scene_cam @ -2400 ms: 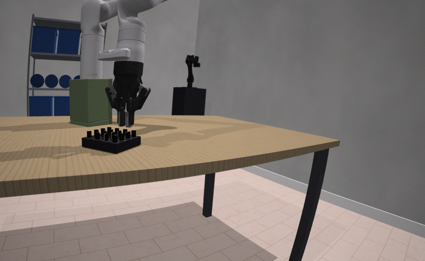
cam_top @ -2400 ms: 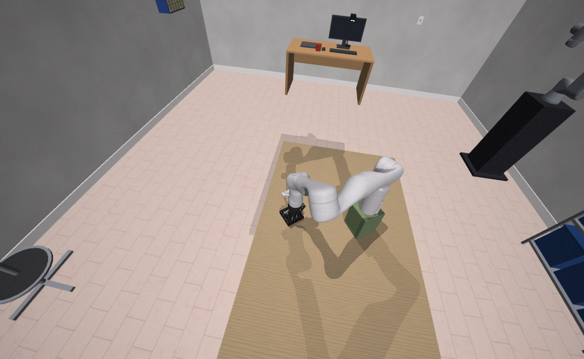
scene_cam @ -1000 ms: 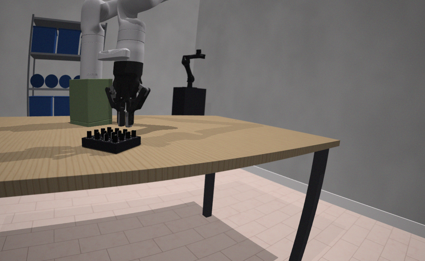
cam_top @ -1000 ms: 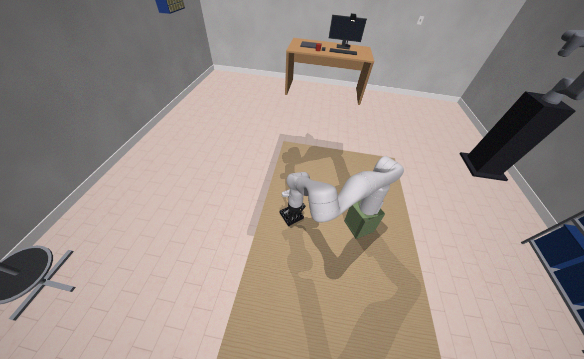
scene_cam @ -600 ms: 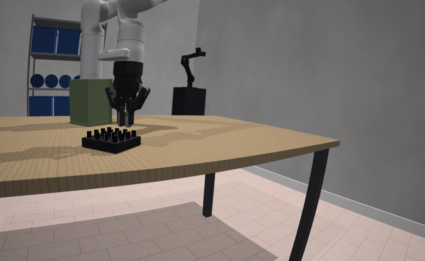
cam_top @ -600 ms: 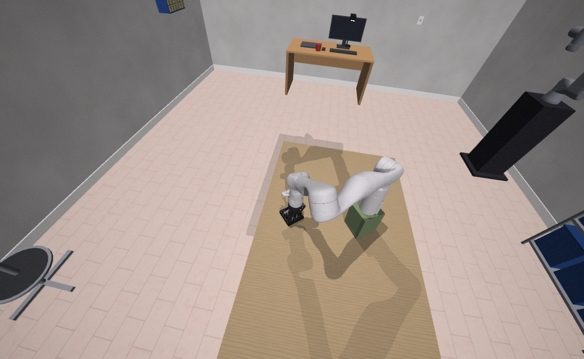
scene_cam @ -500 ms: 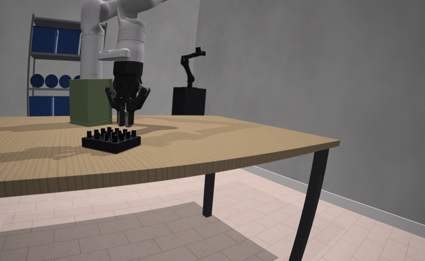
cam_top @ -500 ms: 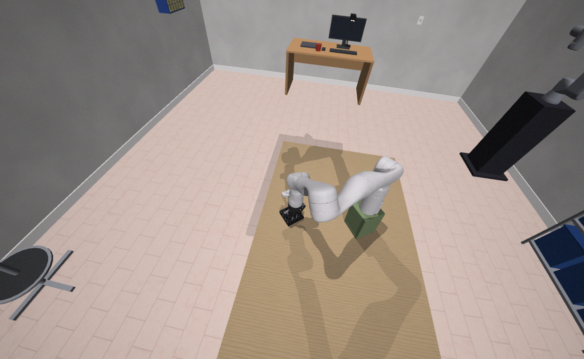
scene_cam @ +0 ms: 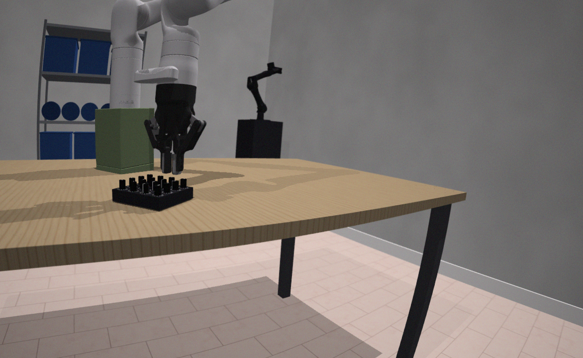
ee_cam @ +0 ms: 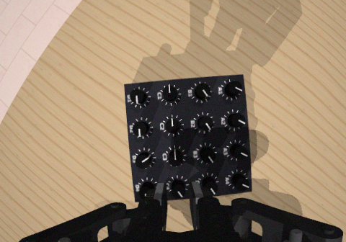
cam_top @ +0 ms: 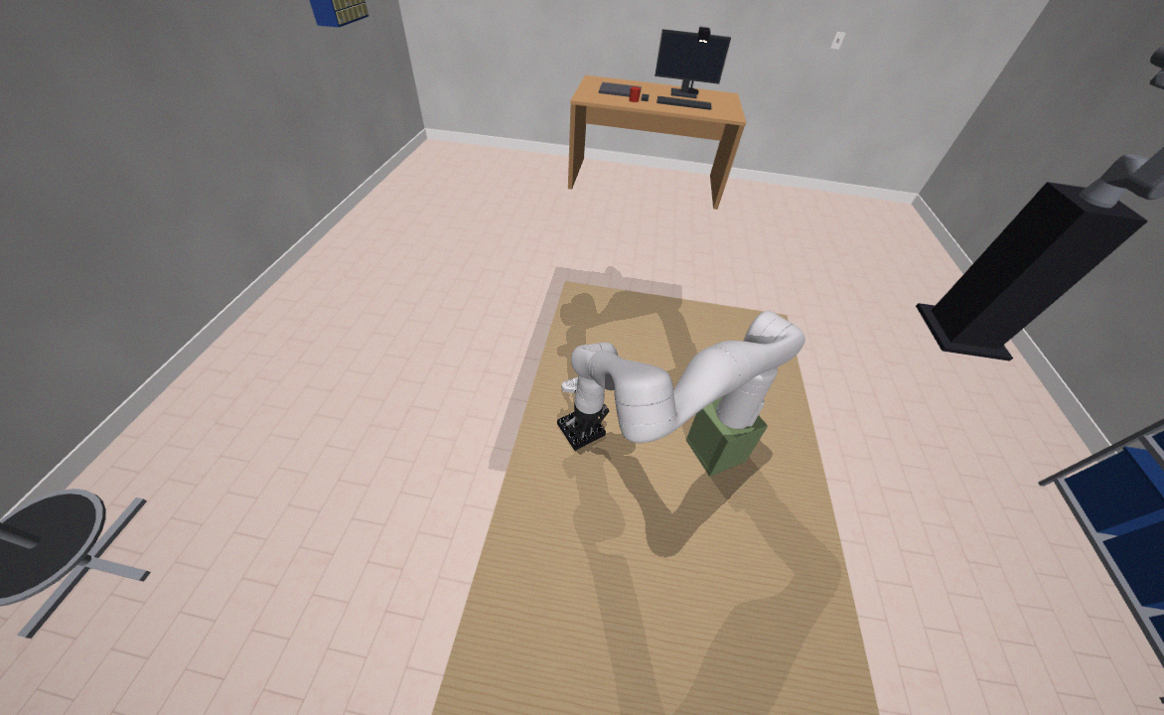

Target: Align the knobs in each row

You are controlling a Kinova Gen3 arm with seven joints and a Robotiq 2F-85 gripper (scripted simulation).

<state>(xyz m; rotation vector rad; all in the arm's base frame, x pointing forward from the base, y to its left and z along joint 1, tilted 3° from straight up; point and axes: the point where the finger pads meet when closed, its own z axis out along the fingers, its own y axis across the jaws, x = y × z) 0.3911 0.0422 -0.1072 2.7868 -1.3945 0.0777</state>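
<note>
The black knob box stands on the table. In the wrist view row A is at the right and knob 1 of each row at the top. Row A lines all point right and slightly down, row B lines lower right. C1, C2 and C3 point up; C4 points lower right. D1 and D2 point down; D3 points upper right. D4 seems to point down, near a finger. My gripper is narrowly open and empty, above the box's knob 4 side, its fingertips above the knobs.
The wooden table bears the green arm pedestal behind the box in the exterior view. A table edge is at the upper left in the wrist view. A second arm's black stand is away from the table.
</note>
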